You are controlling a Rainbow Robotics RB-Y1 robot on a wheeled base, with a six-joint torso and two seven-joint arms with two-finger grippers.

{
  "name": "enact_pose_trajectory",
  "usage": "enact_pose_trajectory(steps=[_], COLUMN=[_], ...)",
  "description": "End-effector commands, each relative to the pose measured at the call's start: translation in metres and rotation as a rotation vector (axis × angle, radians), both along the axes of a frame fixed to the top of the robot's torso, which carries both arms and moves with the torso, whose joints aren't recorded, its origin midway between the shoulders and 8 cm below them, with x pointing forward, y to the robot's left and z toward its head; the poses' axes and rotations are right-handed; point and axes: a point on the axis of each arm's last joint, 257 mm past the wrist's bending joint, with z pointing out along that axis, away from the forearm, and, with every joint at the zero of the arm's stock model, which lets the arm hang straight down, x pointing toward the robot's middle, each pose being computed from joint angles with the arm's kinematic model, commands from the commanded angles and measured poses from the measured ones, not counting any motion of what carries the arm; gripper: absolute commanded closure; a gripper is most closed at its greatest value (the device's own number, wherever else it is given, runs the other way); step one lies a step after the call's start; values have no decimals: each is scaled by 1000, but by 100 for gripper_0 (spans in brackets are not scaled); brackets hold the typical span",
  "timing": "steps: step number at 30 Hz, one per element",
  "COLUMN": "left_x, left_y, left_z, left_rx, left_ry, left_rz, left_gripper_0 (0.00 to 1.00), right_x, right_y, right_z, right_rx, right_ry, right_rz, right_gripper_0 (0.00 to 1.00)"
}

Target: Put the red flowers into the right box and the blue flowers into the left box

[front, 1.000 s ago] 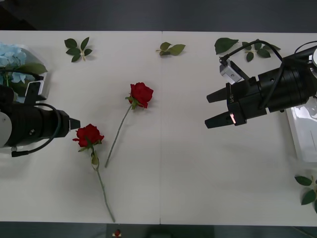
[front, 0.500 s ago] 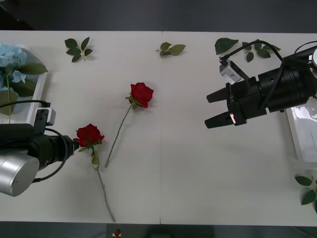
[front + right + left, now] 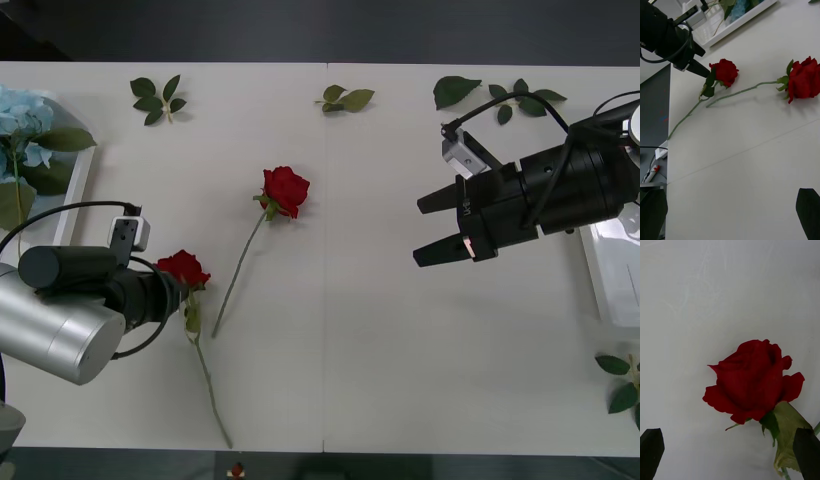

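Left wrist view: a ruffled, velvety red flower (image 3: 752, 380).

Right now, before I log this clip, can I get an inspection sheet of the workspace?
Surface: white table, seam down the middle.
Job's things: two roses, one mid-table, one at the left tool; blue flowers in the left tray; right tray partly hidden.
Clutter: loose leaf sprigs along the far edge and near right corner.
Grippers: left tool open above the rose; right tool open, hovering.
Cables: black cable on the right arm.
Surroundings: dark floor.
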Motion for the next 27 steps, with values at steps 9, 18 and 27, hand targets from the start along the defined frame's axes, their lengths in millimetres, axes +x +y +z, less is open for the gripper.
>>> enact_pose_trajectory(steps=[9,18,27], left_x=[29,40,40], left_y=[-2,8,10], left_z=[0,-20,-26], left_rx=[-39,-38,-34], left_ry=[-25,-26,-20], left_rz=[40,48,47], left_gripper_0=[0,0,0], right_x=[4,7,9], right_y=[-15,-17,-20], right_z=[16,15,14], right_rx=[-25,-26,-28], right_ry=[-39,-38,-34], right_rz=[8,0,-7], right_gripper_0=[0,0,0])
